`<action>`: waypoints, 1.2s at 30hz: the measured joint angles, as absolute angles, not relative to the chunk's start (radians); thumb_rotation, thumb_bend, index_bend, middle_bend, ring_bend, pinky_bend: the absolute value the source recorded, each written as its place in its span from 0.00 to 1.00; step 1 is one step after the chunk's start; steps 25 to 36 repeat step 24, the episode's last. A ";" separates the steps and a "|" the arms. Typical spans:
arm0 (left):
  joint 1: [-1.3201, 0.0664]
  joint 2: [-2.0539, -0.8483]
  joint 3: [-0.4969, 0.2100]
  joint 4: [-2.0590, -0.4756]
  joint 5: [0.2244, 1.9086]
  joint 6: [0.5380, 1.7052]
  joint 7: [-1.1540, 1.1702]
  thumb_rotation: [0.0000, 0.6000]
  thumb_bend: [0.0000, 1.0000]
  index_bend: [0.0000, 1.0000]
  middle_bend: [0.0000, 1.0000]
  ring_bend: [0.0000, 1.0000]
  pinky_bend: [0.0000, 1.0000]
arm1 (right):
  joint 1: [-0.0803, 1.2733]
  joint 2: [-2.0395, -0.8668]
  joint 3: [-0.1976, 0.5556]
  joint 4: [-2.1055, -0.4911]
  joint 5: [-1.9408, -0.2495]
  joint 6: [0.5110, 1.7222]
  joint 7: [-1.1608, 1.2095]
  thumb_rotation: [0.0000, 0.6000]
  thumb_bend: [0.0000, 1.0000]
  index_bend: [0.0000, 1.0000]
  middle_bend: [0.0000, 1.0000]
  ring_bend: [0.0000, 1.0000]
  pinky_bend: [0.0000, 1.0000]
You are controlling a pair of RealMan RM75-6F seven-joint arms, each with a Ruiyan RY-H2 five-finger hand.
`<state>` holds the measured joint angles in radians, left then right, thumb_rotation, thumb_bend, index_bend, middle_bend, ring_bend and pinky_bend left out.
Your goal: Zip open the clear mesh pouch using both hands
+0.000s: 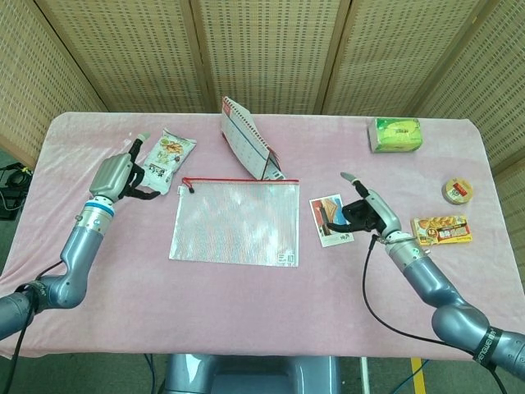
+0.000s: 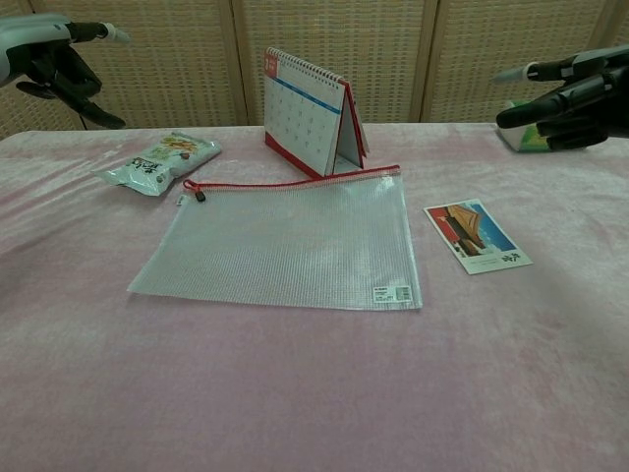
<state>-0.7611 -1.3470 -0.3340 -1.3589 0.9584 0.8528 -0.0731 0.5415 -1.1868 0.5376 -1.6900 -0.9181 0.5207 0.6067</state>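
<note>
The clear mesh pouch [image 1: 235, 219] [image 2: 283, 240] with a red zip edge lies flat on the pink tablecloth, its small dark slider [image 2: 200, 196] at the left end of the zip. My left hand [image 1: 117, 175] [image 2: 54, 47] hovers above the table to the pouch's left, fingers spread and holding nothing. My right hand [image 1: 362, 212] [image 2: 568, 90] hangs in the air to the pouch's right, beyond a picture card, fingers apart and also empty. Neither hand touches the pouch.
A desk calendar [image 1: 248, 151] [image 2: 314, 112] stands just behind the pouch. A snack bag [image 1: 167, 150] [image 2: 159, 161] lies at the back left, a picture card [image 1: 331, 220] [image 2: 477, 234] to the pouch's right. A green pack [image 1: 395, 134], a tape roll [image 1: 457, 190] and a flat food packet [image 1: 441, 229] lie at the right.
</note>
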 measured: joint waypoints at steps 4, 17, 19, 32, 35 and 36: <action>-0.727 -1.329 -0.324 -1.381 1.028 0.937 -0.080 1.00 0.00 0.00 0.29 0.31 0.47 | 0.524 -1.168 0.493 -1.702 -0.994 0.619 0.513 1.00 0.00 0.09 0.71 0.77 0.89; -0.396 -1.154 -0.131 -1.749 1.206 1.376 0.089 1.00 0.00 0.00 0.00 0.00 0.00 | 0.298 -1.193 0.242 -1.530 -1.514 1.306 0.098 1.00 0.00 0.08 0.00 0.00 0.00; -0.347 -1.130 -0.086 -1.787 1.247 1.413 0.092 1.00 0.00 0.00 0.00 0.00 0.00 | 0.251 -1.203 0.202 -1.494 -1.558 1.385 0.068 1.00 0.00 0.08 0.00 0.00 0.00; -0.238 -1.107 0.013 -1.809 1.366 1.517 0.100 1.00 0.00 0.00 0.00 0.00 0.00 | 0.145 -1.206 0.132 -1.466 -1.615 1.543 0.045 1.00 0.00 0.08 0.00 0.00 0.00; -0.238 -1.107 0.013 -1.809 1.366 1.517 0.100 1.00 0.00 0.00 0.00 0.00 0.00 | 0.145 -1.206 0.132 -1.466 -1.615 1.543 0.045 1.00 0.00 0.08 0.00 0.00 0.00; -0.238 -1.107 0.013 -1.809 1.366 1.517 0.100 1.00 0.00 0.00 0.00 0.00 0.00 | 0.145 -1.206 0.132 -1.466 -1.615 1.543 0.045 1.00 0.00 0.08 0.00 0.00 0.00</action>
